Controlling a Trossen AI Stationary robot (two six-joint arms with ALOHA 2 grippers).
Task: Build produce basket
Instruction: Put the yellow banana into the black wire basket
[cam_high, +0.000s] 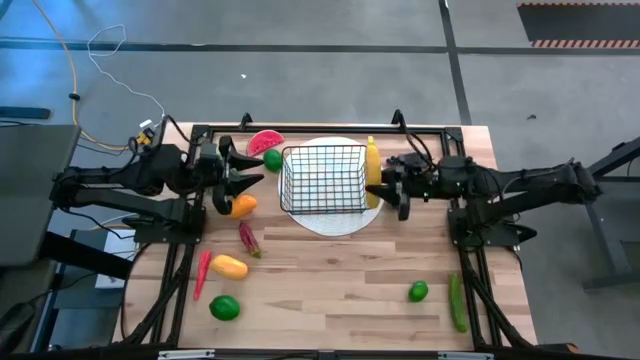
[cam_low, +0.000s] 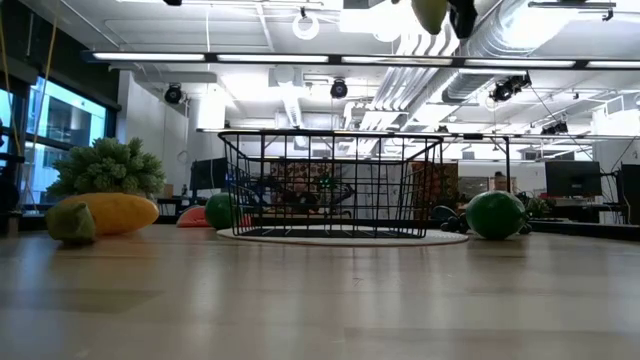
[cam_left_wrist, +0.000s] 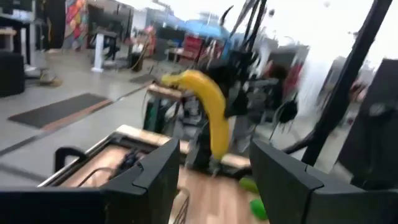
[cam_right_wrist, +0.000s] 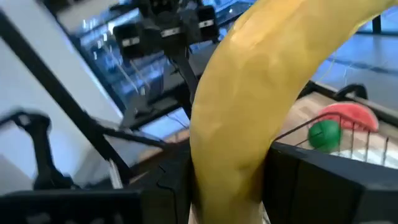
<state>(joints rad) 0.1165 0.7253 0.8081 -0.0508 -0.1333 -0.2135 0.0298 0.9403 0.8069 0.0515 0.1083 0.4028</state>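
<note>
Right claw (cam_high: 383, 187) pinches banana (cam_high: 373, 170) beside basket (cam_high: 322, 180); left claw (cam_high: 243, 180) spread, empty. Risk: banana catches the rim, falls outside.

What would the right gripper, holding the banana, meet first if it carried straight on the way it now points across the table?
Probably the wire basket. The right gripper, shut on the banana, points toward the left arm, and the basket's near wall stands right beside it. Its height above the rim is unclear, so it might pass over.
</note>
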